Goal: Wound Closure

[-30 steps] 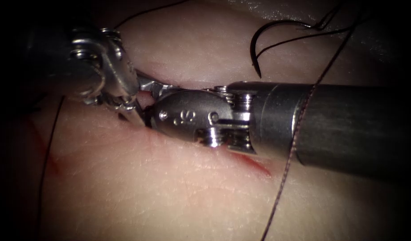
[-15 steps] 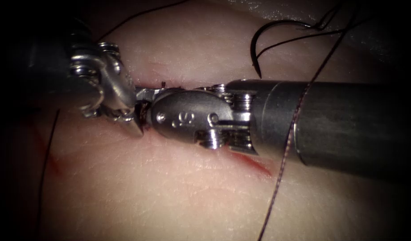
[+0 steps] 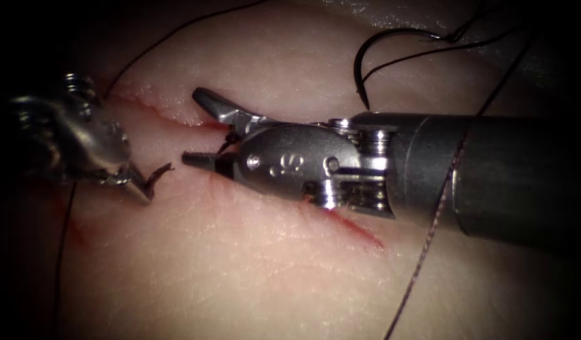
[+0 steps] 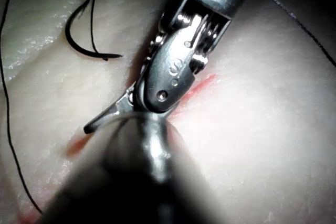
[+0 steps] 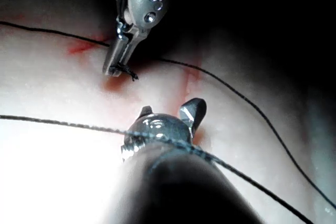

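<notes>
left tool (image 3: 136,189): over on the left side of the cut (image 3: 177,119), jaws pinched shut on a short cut end (image 3: 159,174) of thread, which curls out from the tip; it shows in the right wrist view too (image 5: 116,67)
right tool (image 3: 205,129): jaws wide open right over the cut, holding nothing; one jaw points up-left, the other lies level
needle (image 3: 366,60): lying loose on the tissue (image 3: 240,264) behind the right tool's shaft, not in the tissue, neither tool has it
thread (image 3: 429,226): runs off the needle, one strand draped across the right shaft
red fluid (image 3: 356,230): a streak along the cut below the right wrist
</notes>
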You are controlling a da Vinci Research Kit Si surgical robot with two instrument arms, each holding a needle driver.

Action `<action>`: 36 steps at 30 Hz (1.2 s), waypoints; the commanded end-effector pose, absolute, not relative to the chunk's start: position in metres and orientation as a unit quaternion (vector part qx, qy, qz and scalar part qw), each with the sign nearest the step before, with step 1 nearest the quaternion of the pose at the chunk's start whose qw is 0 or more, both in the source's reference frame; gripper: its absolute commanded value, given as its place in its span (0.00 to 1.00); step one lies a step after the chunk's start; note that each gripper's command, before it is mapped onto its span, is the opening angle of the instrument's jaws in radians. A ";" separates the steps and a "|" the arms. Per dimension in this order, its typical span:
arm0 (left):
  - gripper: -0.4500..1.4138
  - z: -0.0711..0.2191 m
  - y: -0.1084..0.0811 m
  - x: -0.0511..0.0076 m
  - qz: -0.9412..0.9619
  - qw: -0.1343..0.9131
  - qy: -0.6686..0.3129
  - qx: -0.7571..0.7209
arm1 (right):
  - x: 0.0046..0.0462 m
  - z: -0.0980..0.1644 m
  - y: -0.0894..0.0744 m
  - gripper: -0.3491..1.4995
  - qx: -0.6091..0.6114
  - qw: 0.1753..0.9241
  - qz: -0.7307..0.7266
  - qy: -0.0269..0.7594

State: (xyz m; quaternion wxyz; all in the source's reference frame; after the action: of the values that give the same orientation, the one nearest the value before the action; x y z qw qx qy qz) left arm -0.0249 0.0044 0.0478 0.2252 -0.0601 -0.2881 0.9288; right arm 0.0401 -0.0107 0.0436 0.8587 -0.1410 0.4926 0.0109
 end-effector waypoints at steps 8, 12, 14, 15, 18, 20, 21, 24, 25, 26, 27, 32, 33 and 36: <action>0.00 0.049 0.004 -0.0225 0.928 0.243 -0.278 -0.057 | 0.0396 0.043 -0.010 0.93 -0.138 0.858 0.012 0.494; 0.00 0.050 0.005 -0.0217 0.926 0.258 -0.271 -0.057 | 0.0391 0.043 -0.010 0.93 -0.137 0.858 0.012 0.495; 0.00 0.051 0.006 -0.0219 0.922 0.278 -0.261 -0.069 | 0.0390 0.043 -0.010 0.93 -0.135 0.858 0.018 0.495; 0.00 0.052 0.006 -0.0220 0.922 0.281 -0.257 -0.071 | 0.0390 0.043 -0.010 0.93 -0.132 0.858 0.022 0.496; 0.31 0.054 0.007 -0.0221 0.922 0.288 -0.250 -0.072 | 0.0388 0.042 -0.011 0.93 -0.124 0.858 0.029 0.497; 0.37 0.055 0.008 -0.0227 0.918 0.301 -0.250 -0.072 | 0.0386 0.042 -0.011 0.93 -0.122 0.858 0.030 0.498; 0.36 0.055 0.008 -0.0229 0.917 0.301 -0.250 -0.071 | 0.0386 0.042 -0.011 0.93 -0.122 0.858 0.030 0.499; 0.36 0.056 0.010 -0.0239 0.915 0.310 -0.250 -0.069 | 0.0384 0.041 -0.011 0.93 -0.119 0.857 0.031 0.500; 0.38 0.056 0.011 -0.0244 0.912 0.320 -0.249 -0.067 | 0.0384 0.041 -0.011 0.93 -0.119 0.857 0.031 0.500; 0.45 0.057 0.011 -0.0248 0.908 0.327 -0.252 -0.066 | 0.0384 0.041 -0.011 0.93 -0.119 0.857 0.031 0.500; 0.62 0.058 0.011 -0.0249 0.907 0.328 -0.255 -0.067 | 0.0384 0.041 -0.011 0.93 -0.119 0.857 0.031 0.500; 0.80 0.061 0.011 -0.0245 0.904 0.342 -0.250 -0.068 | 0.0382 0.041 -0.011 0.93 -0.115 0.857 0.035 0.502; 0.81 0.062 0.011 -0.0243 0.900 0.350 -0.253 -0.067 | 0.0382 0.041 -0.011 0.92 -0.116 0.857 0.034 0.502; 0.82 0.063 0.012 -0.0245 0.889 0.367 -0.265 -0.065 | 0.0383 0.041 -0.011 0.92 -0.113 0.857 0.039 0.502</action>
State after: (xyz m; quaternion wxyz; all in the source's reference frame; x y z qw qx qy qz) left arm -0.0241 0.0124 0.0621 0.3677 -0.0665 -0.2651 0.8889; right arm 0.0375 -0.0114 0.0409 0.8572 -0.1123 0.5010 0.0398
